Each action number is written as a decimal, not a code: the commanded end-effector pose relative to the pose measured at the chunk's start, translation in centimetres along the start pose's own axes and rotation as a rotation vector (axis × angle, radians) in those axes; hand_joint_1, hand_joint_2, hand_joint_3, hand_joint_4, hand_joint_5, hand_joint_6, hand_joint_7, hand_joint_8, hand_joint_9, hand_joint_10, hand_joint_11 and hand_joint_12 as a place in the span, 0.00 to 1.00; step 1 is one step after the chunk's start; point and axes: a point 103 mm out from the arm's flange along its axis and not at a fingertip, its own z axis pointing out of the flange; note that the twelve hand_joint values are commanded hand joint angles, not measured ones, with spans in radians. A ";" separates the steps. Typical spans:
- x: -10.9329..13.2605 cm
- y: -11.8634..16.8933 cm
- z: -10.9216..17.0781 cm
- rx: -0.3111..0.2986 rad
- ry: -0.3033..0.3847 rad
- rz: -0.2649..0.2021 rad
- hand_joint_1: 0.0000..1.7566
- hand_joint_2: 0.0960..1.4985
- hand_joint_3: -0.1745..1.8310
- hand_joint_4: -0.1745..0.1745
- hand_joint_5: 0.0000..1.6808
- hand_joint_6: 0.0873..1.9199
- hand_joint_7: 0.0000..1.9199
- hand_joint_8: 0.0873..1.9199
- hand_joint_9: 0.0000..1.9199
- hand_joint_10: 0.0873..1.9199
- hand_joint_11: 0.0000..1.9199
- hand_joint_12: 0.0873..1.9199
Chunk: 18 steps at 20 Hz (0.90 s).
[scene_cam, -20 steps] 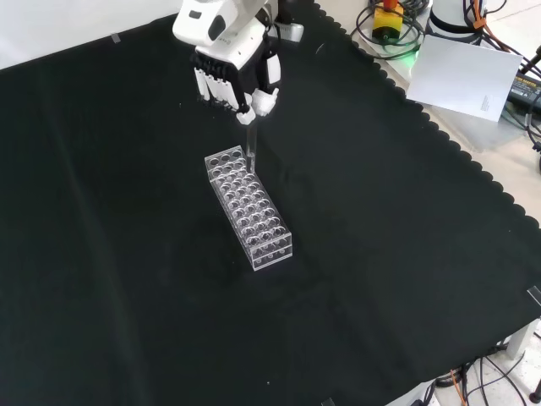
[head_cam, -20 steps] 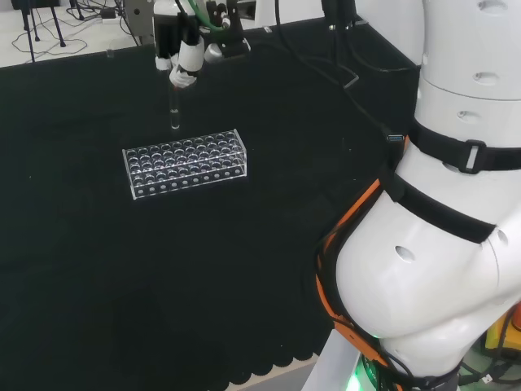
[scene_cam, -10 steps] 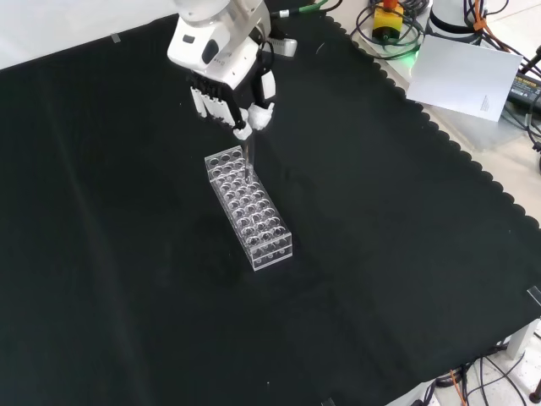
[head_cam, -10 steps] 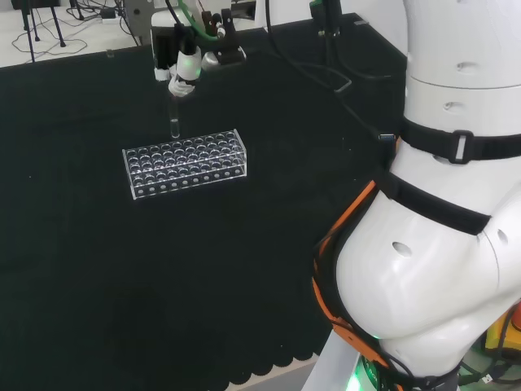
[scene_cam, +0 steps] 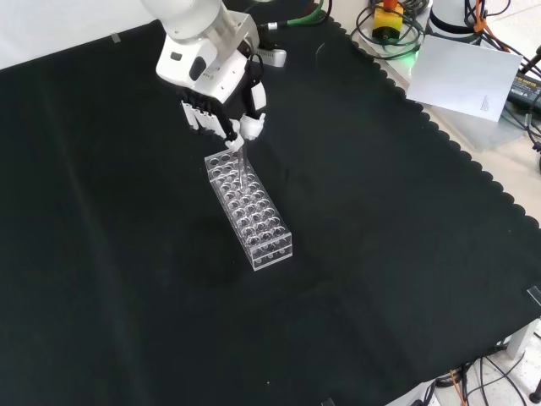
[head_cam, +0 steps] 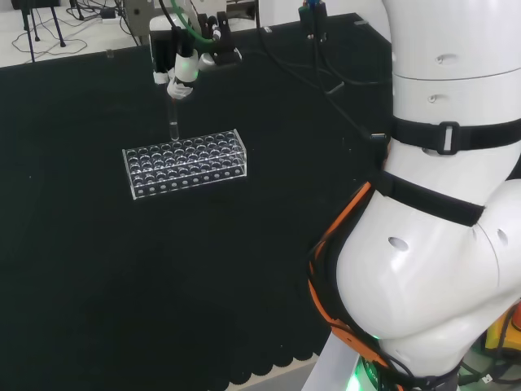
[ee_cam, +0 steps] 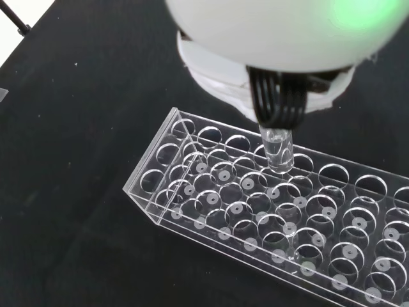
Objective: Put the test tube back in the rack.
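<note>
Head view: I see the hand pinching the tube by its top; the tube hangs upright under the fingertips, its tip at the rack's far edge.
Front view: the fingers are curled on the tube, above the rack's upper end.
Wrist view: the tube juts past the fingers, over the rack holes; I can't tell if it has entered one.

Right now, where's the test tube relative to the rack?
In the front view the test tube hangs upright from the hand, its tip over the rack near the far end.
</note>
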 end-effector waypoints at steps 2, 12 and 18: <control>-0.3 0.0 -0.2 0.019 0.016 0.003 0.83 0.26 0.50 0.00 0.91 0.05 0.84 0.12 0.77 0.10 0.61 0.57; 0.0 0.2 -0.4 0.069 0.003 -0.011 0.83 0.24 0.52 0.00 0.90 0.11 0.84 0.11 0.80 0.05 0.61 0.57; 0.0 0.2 -0.4 0.092 0.000 -0.020 0.83 0.24 0.52 0.00 0.90 0.11 0.84 0.12 0.80 0.05 0.61 0.57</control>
